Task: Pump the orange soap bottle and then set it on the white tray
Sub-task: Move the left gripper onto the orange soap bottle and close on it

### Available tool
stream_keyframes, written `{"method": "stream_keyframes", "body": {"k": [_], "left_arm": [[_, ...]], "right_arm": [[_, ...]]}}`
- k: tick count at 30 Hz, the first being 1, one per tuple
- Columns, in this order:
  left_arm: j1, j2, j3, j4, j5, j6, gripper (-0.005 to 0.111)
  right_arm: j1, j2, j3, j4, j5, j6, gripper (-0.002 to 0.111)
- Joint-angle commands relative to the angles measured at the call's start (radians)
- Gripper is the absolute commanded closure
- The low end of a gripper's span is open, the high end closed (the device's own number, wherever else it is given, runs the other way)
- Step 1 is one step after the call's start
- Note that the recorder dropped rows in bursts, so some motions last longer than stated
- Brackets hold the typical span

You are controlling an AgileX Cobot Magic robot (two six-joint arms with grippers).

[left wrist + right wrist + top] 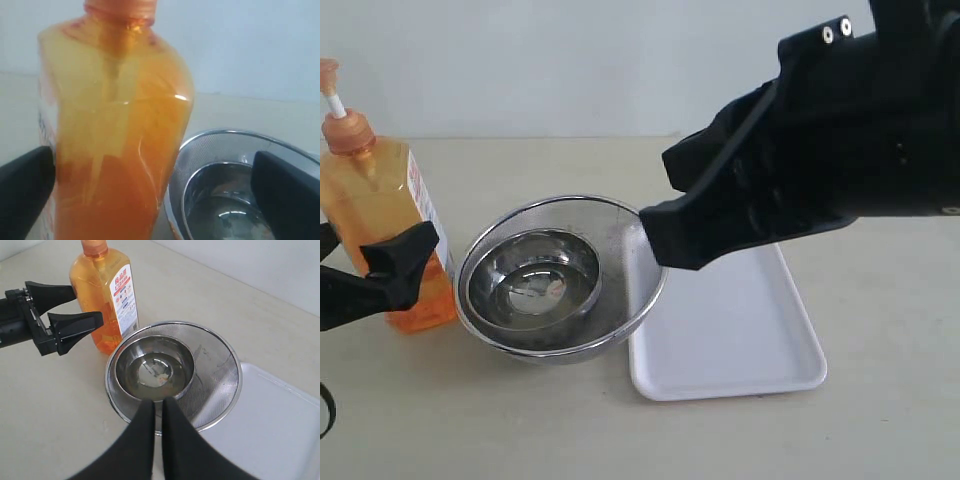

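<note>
I hold the left tool (89, 305) spread astride the orange soap bottle (380, 200), upright just beside the strainer bowl (215, 370); right tool (157, 401) nearly closed, empty. Off-centre closing may tip the bottle bowlward.

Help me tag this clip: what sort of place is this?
Probably a lab bench staged as a kitchen counter: a plain beige table, a tall translucent orange plastic soap bottle, nested round steel bowls and a flat rectangular white tray.
</note>
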State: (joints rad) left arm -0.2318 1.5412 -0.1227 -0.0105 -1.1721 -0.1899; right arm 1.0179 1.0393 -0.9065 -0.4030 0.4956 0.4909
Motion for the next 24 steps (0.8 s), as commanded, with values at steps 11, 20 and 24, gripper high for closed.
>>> {"method": "stream_keyframes", "body": {"k": [11,20,24], "left_arm": [[0.002,0.128,-0.093,-0.061,-0.030,0.037,-0.003],[0.002,0.131,-0.128,-0.135,-0.015,0.066,-0.003],[0.002,0.131,-0.146,-0.137,0.008,0.066,-0.003]], "right_arm": [[-0.002,-0.008,0.000,-0.005,-0.007,0.001,0.108],[-0.002,-0.008,0.000,-0.005,-0.007,0.001,0.108],[-0.002,-0.008,0.000,-0.005,-0.007,0.001,0.108]]}}
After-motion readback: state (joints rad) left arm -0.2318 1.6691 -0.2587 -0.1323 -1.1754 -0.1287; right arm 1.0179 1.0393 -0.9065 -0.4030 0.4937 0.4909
